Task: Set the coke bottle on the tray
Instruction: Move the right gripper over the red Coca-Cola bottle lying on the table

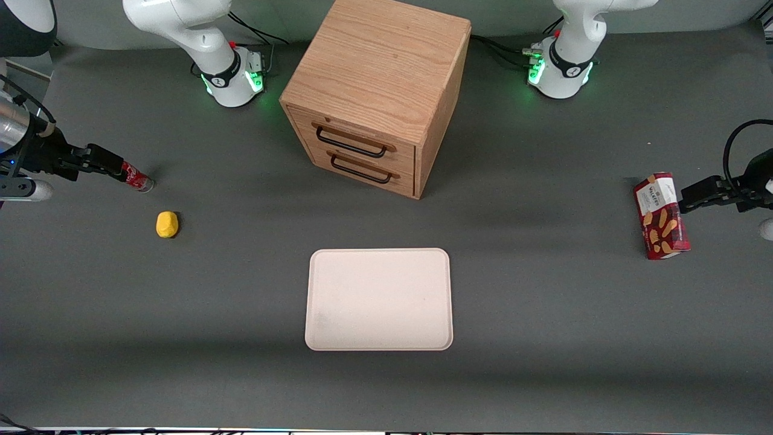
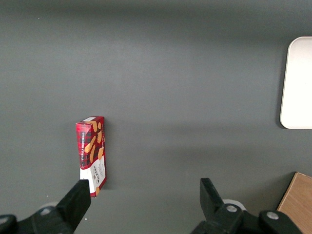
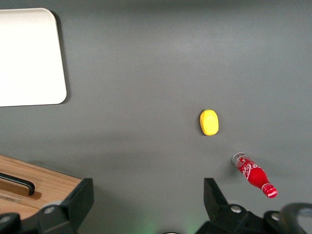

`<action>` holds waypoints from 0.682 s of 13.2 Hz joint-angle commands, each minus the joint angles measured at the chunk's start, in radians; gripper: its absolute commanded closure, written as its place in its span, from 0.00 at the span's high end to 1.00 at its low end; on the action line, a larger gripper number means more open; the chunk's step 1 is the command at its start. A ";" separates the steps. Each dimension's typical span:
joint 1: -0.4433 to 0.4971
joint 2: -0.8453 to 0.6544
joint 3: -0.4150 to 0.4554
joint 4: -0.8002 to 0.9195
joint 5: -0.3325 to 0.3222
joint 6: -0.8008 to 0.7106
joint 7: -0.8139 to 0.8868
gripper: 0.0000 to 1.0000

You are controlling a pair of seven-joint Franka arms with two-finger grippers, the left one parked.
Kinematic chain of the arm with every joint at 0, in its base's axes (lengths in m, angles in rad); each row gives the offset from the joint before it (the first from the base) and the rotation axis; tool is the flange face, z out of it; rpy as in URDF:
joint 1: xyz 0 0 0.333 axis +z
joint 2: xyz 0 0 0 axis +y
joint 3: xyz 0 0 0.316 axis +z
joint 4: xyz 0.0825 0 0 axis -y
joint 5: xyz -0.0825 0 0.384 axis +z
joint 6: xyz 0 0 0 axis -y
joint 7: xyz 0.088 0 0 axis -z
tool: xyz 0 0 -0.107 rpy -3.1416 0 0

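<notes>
The coke bottle (image 1: 137, 179), small with a red label, seems to stand upright on the grey table toward the working arm's end. In the right wrist view the coke bottle (image 3: 253, 174) has its red cap showing. My right gripper (image 1: 112, 164) hangs above the table, and in the front view it overlaps the bottle's top. In the right wrist view the gripper (image 3: 147, 190) is open and empty, and the bottle stands outside its jaws, apart from one finger. The cream tray (image 1: 378, 299) lies flat and bare at mid-table, nearer the front camera than the cabinet. It also shows in the right wrist view (image 3: 29, 56).
A yellow lump (image 1: 167, 224) lies beside the bottle, nearer the front camera. It also shows in the right wrist view (image 3: 209, 122). A wooden drawer cabinet (image 1: 374, 90) stands mid-table, its drawers shut. A red biscuit box (image 1: 660, 215) lies toward the parked arm's end.
</notes>
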 commanded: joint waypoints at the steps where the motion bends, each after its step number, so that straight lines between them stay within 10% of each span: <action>1: 0.001 -0.004 0.009 -0.002 -0.012 0.006 0.036 1.00; 9: -0.003 -0.117 -0.155 -0.271 -0.074 0.101 -0.276 1.00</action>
